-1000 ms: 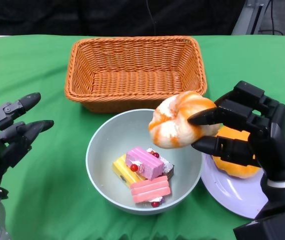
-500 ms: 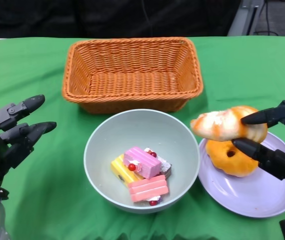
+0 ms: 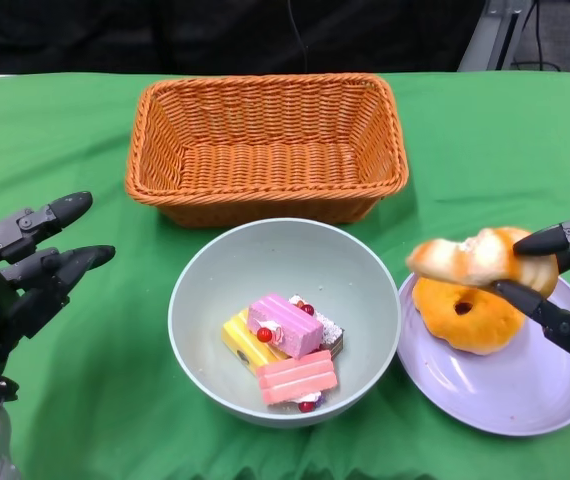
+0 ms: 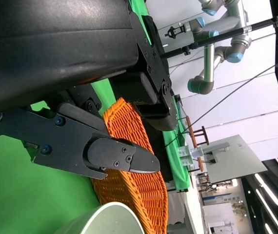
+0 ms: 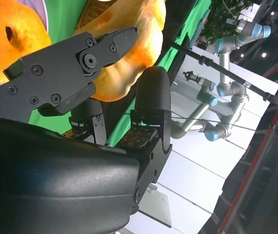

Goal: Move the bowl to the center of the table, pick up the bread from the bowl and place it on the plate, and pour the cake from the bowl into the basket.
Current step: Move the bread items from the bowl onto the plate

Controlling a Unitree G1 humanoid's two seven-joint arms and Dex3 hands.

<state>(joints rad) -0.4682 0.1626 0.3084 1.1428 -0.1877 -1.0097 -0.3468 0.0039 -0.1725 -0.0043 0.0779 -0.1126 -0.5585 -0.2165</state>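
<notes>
Bread (image 3: 475,258) pinched between right hand's fingers (image 3: 550,240), seemingly above plate (image 3: 510,385).

Orange-and-white bread (image 3: 470,258) hangs over the lavender plate (image 3: 505,385); pink and yellow cake (image 3: 287,345) fills the pale bowl (image 3: 283,250).

The right hand (image 3: 563,285) has carried the bread (image 3: 470,259) over the plate (image 3: 510,385).

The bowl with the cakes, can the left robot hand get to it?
Probably yes. The left robot hand is open and empty beside the bowl, with only bare green cloth between them.
</notes>
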